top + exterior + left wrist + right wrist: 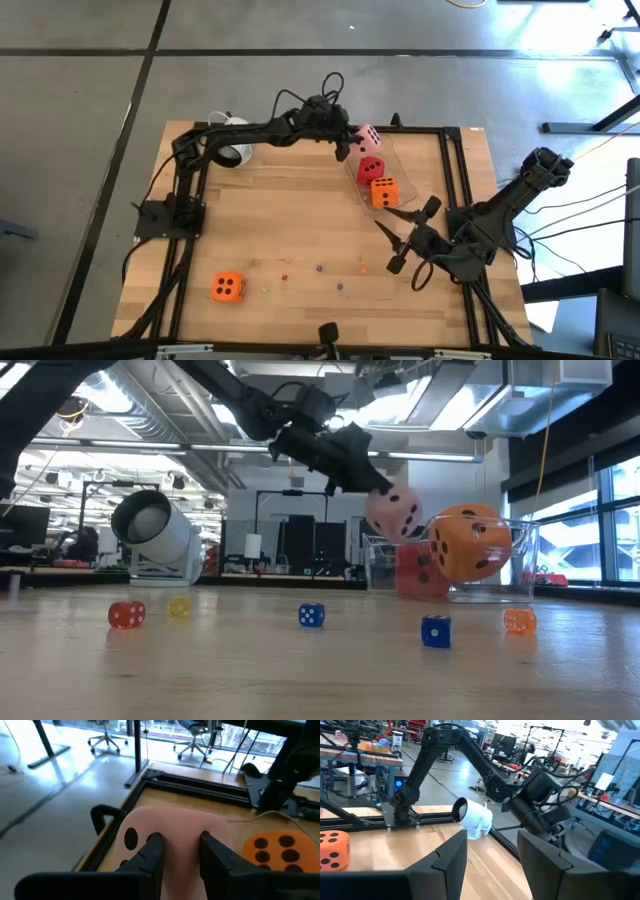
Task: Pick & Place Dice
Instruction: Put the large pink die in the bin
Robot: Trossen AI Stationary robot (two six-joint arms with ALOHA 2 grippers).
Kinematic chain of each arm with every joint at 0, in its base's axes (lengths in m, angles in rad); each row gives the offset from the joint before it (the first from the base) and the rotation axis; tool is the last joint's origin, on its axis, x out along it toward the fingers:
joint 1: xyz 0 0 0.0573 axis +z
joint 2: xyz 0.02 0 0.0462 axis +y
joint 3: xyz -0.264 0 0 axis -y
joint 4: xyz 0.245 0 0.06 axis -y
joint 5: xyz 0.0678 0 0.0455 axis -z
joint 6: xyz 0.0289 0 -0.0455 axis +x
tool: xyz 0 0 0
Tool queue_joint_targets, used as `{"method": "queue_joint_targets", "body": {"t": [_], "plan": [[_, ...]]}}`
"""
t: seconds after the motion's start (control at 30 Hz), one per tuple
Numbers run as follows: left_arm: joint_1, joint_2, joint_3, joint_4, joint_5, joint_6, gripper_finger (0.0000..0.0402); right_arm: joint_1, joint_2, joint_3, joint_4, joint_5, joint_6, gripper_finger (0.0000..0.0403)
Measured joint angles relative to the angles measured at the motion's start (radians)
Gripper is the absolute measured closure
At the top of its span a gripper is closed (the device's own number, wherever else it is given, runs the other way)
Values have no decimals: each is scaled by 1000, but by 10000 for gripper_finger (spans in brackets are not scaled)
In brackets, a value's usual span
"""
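Left end effector point(352, 143) pinches the pink die point(368, 139) above the clear container point(400, 165) — red die point(369, 167), orange die point(383, 192) inside.

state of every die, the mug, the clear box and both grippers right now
pink die: pinched in the left gripper, held above the clear box
red die: in the box
orange die: in the box
second orange die: loose on the table
mug: on its side
right gripper: fingers open, empty

Dark jointed arms, black cables
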Motion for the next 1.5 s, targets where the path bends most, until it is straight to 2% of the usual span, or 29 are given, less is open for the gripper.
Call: {"method": "queue_joint_targets", "body": {"t": [0.5,0.63,0.8,1.3,1.5], "plan": [[-134,22,1,-13,-312,222,318,8,0,0,1,29,-2,230],[-151,23,1,2,-362,264,316,8,0,0,1,28,1,230],[-152,25,1,53,-368,271,316,8,0,0,1,26,1,230],[-152,52,0,67,-343,292,315,8,0,0,1,25,3,230],[-152,51,2,49,-340,291,293,8,0,0,3,25,4,230]]}}
